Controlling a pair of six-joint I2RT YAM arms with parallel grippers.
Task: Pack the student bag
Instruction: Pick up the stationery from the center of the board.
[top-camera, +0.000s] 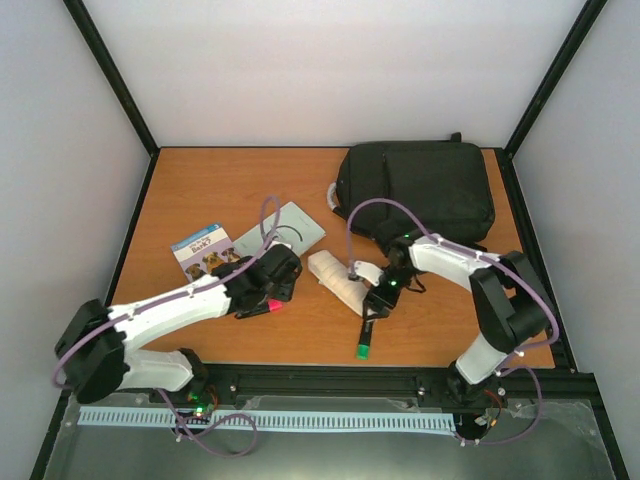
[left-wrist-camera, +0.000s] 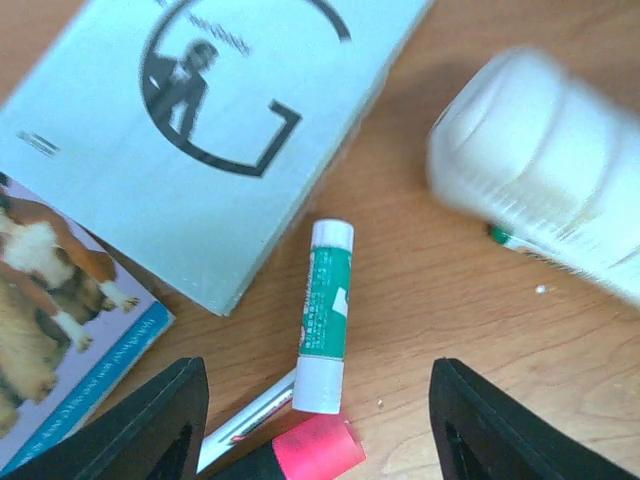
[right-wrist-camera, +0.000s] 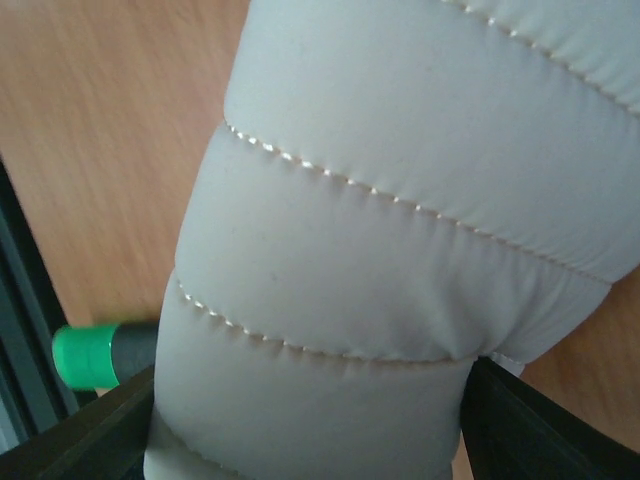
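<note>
The student bag (top-camera: 415, 190), a big black backpack, lies flat at the back right of the table. A cream padded pouch (top-camera: 335, 278) lies in the middle, and my right gripper (top-camera: 375, 297) is shut on its near end. In the right wrist view the pouch (right-wrist-camera: 380, 230) fills the gap between both fingers (right-wrist-camera: 540, 430). My left gripper (top-camera: 266, 298) hangs open over a pink-capped marker (left-wrist-camera: 312, 450), a white pen (left-wrist-camera: 245, 420) and a green glue stick (left-wrist-camera: 325, 315), gripping none of them.
A pale green book (top-camera: 280, 232) and a blue book with dogs on it (top-camera: 205, 250) lie left of the pouch. A green-capped black marker (top-camera: 365, 335) lies near the front edge. A black rail (top-camera: 400, 378) borders the table's near side.
</note>
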